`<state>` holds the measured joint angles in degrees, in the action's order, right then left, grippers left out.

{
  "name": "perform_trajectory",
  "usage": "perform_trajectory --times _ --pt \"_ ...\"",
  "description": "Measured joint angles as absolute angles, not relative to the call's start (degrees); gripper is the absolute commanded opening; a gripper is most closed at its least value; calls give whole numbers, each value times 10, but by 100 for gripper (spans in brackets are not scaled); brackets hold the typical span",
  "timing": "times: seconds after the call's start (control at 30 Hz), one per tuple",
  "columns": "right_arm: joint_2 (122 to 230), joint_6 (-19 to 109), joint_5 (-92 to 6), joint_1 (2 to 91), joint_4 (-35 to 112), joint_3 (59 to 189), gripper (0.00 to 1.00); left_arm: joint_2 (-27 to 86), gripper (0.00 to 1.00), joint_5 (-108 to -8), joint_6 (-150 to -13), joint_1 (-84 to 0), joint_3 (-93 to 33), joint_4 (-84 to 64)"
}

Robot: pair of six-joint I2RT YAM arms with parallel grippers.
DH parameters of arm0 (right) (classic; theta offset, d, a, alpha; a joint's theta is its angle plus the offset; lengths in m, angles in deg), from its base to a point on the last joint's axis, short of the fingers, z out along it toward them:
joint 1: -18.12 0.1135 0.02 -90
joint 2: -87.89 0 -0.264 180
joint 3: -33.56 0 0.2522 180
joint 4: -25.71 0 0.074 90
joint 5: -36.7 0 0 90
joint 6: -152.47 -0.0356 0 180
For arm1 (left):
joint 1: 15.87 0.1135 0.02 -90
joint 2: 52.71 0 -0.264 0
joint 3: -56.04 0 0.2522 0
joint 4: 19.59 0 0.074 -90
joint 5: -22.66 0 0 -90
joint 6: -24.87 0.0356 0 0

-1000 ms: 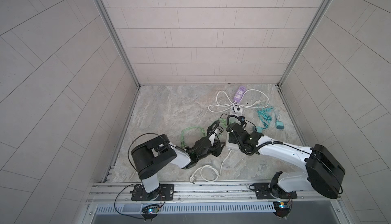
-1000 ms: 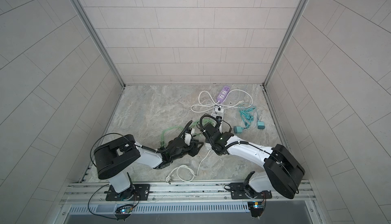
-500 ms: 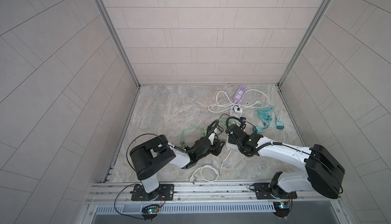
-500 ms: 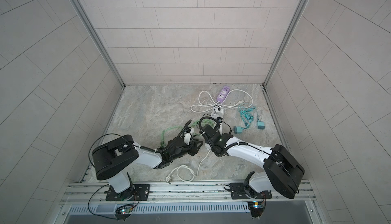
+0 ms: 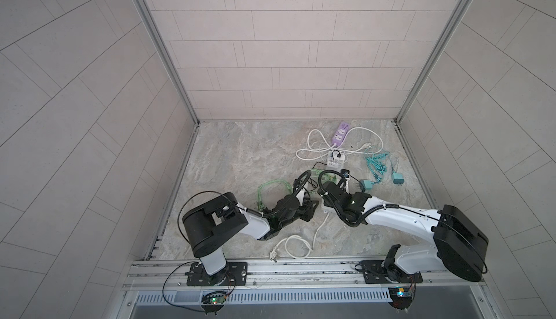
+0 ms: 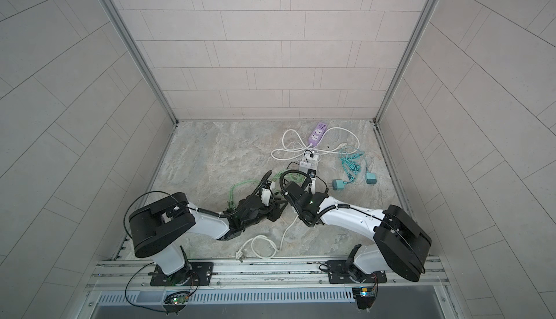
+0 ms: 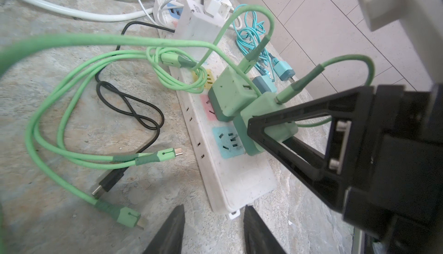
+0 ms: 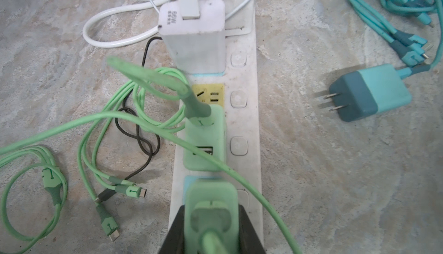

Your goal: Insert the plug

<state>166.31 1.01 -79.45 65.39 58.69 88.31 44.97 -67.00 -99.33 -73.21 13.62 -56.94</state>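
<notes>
Plug (image 7: pixel 266 113), the mint-green USB charger block with its green cable, is sitting clamped in my right gripper (image 8: pixel 212 226), a black finger pressing on each side. I'm holding it tilted right at the blue socket (image 7: pixel 227 142), the one nearest the close end of the white power strip (image 7: pixel 239 183). That socket's slots are showing beside the plug's dark base. The prongs are hiding underneath, so I can't tell whether they're going in at all.

A second green charger (image 7: pixel 230 94) is sitting just beside it in the pink socket (image 7: pixel 208 107). The yellow socket (image 8: pixel 208 93) is showing its slots, and a white charger (image 8: pixel 194 39) is filling the one past that.

My left gripper (image 7: pixel 213 231) is hovering at the strip's end with its fingertips (image 7: pixel 172 228) parted, gripping nothing. Over on the stone floor (image 8: pixel 335 169) a teal charger (image 8: pixel 374 92) is lying unplugged, prongs pointing at the strip.
</notes>
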Motion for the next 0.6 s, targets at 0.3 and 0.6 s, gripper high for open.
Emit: perform_trajectory --times 0.3,0.6 --pt "1687 9 -810 654 591 900 0 434 46 -670 -989 -732 136 -551" --pt "1716 11 -798 653 579 902 0 414 46 -676 -985 -732 139 -544"
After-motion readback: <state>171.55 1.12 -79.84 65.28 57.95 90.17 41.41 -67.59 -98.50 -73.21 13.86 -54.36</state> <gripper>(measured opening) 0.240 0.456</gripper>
